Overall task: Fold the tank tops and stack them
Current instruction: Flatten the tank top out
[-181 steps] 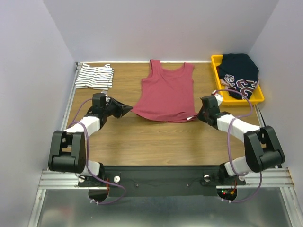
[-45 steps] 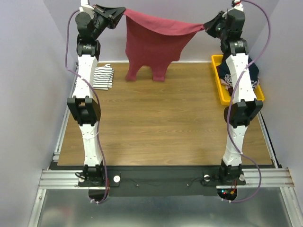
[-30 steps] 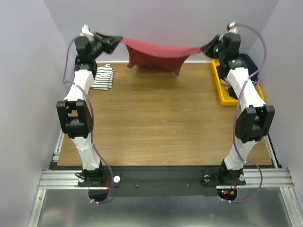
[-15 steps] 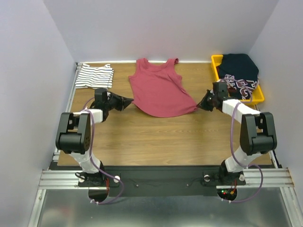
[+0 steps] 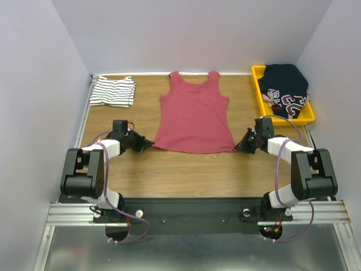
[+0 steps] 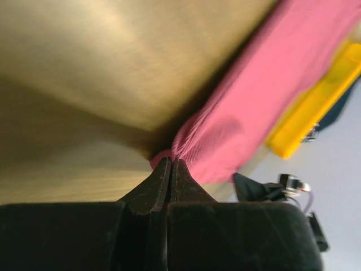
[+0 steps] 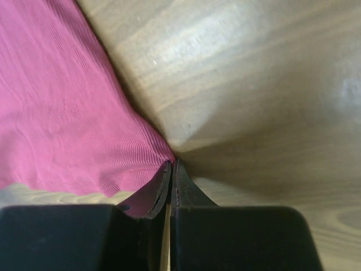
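A: At the near hem, both corners. Jaws of the left gripper [image 6: 170, 164] are pressed together on a pinch of maroon rib, with cloth bunched at the tips. Same for the right gripper [image 7: 171, 165]: clamped on the other hem corner, only a thin fold between the fingers.

B: And outward from there?

A: The maroon tank top [image 5: 194, 116] lies flat in the middle of the table [image 5: 186, 169], hem toward the arms, straps toward the far wall. A second and a half back it hung in the air, stretched between raised arms. Half a second ago it was down but skewed. Now it is squared, the hem running straight between the two grippers.

B: Meaning for the task?

A: The spreading looks done; there is no fold in it yet. My reading is that next comes a release and regrip, or carrying the hem up toward the straps. The striped tank top [image 5: 113, 91] sits as a small packet in the far-left corner, well apart. That is likely where the stack goes, but it is a guess.

B: What do the views split between them?

A: The wrist cameras give the grip itself; overhead shows only dark fingertips at the corners. Overhead gives the layout: the striped top, and the yellow bin [image 5: 256, 90] at far right with a dark garment [image 5: 287, 84] in it. The left wrist also catches the bin and the other gripper beyond the cloth, blurred.
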You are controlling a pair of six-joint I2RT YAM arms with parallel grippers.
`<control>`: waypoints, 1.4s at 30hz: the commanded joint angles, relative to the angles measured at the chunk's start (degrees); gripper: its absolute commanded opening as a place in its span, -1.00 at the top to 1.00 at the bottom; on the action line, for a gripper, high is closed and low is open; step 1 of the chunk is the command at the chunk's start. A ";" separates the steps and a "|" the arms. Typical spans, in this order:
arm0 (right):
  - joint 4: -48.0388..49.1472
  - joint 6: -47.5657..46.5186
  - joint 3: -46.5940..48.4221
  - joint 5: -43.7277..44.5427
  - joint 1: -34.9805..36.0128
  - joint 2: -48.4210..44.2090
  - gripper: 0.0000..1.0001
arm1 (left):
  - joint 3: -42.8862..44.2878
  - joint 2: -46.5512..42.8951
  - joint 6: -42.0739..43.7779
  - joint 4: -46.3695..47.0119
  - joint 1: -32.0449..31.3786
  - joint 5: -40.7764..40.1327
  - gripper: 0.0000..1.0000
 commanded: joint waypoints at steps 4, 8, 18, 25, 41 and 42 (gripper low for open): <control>-6.23 -1.47 -3.63 5.08 0.01 -5.02 0.99 | -4.04 -6.11 7.21 -11.73 -0.25 -2.70 1.00; -9.22 -0.95 -4.43 5.35 -0.17 -8.45 0.99 | -4.66 -8.58 10.19 -15.17 -0.25 -4.46 1.00; -16.16 1.43 -3.63 0.87 -0.78 -13.73 0.99 | -7.02 -14.20 12.57 -19.66 -0.34 -5.78 1.00; -20.65 3.18 -4.60 -0.18 -0.78 -17.77 0.99 | -10.36 -18.60 12.05 -20.62 -2.89 -5.08 0.96; -29.10 3.98 1.46 0.81 -0.61 -29.99 -0.19 | -0.09 -32.85 15.03 -30.04 -5.18 -12.72 -0.32; -27.96 4.76 1.90 -0.35 0.96 -29.73 -0.18 | 0.96 -31.10 15.29 -27.77 -5.18 -12.55 -0.32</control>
